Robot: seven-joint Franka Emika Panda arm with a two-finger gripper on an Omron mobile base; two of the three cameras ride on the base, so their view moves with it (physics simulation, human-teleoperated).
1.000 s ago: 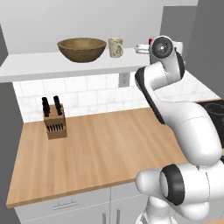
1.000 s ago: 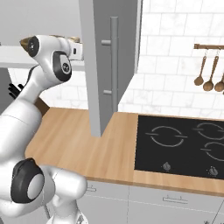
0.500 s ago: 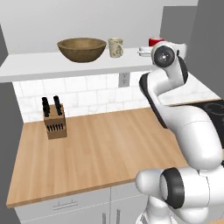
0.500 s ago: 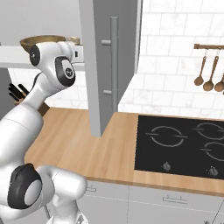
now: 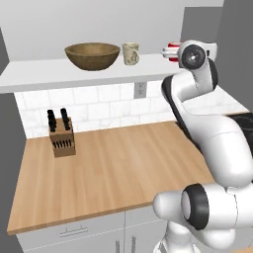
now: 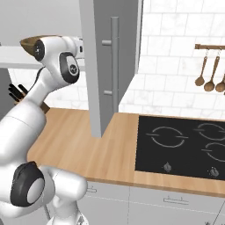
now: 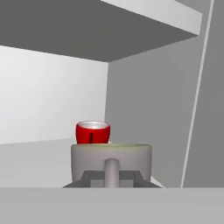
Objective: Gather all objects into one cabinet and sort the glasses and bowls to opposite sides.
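Observation:
In the hand view a small grey cup (image 7: 87, 158) sits right in front of me on the white shelf of the cabinet (image 5: 74, 78), and my gripper's fingers are at its handle. The red cup (image 7: 92, 132) stands just behind it, near the cabinet's grey side wall. In the left base view the brown wooden bowl (image 5: 92, 55) rests at the shelf's left, with the cream mug (image 5: 130, 53) beside it. The red cup (image 5: 171, 51) peeks out at the right, next to my hand.
The cabinet's grey door (image 6: 99, 66) hangs open with its long bar handle (image 6: 114, 66), close to my arm's right. A knife block (image 5: 61, 138) stands on the wooden counter (image 5: 123, 168). A black cooktop (image 6: 184, 145) lies to the right, with wooden spoons (image 6: 211, 74) on the wall.
My arm has shifted a little to the right along the shelf. The bowl and the mug have not moved.

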